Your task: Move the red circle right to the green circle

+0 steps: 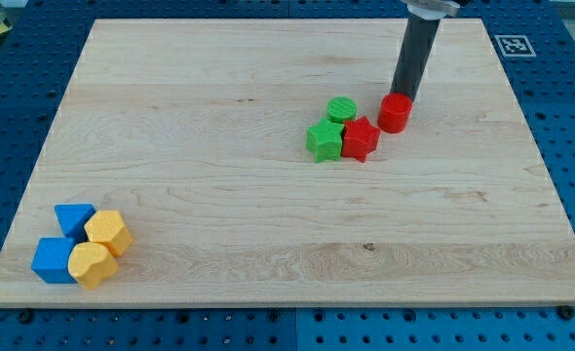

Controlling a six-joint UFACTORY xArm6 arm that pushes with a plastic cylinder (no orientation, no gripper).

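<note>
Red circle (395,113): we find my tip (402,97) touching its top edge, green circle (341,109) near, leftward; no gripper fitted.

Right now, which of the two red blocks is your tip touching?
The red circle: my tip rests at its upper edge. The red star sits apart, against the green blocks.

Evenly and brightly lit from overhead, with no harsh glare anywhere on the pale wooden counter (219,146). Only short, soft shadows hugging the bases of the red circle (395,113), the green star (324,141) and the yellow blocks (99,250). Faint sheen down the dark rod (416,58). Sharp focus across the whole view, wood grain crisp. Slight perspective taper toward the view's top, no obvious edge blur.
</note>
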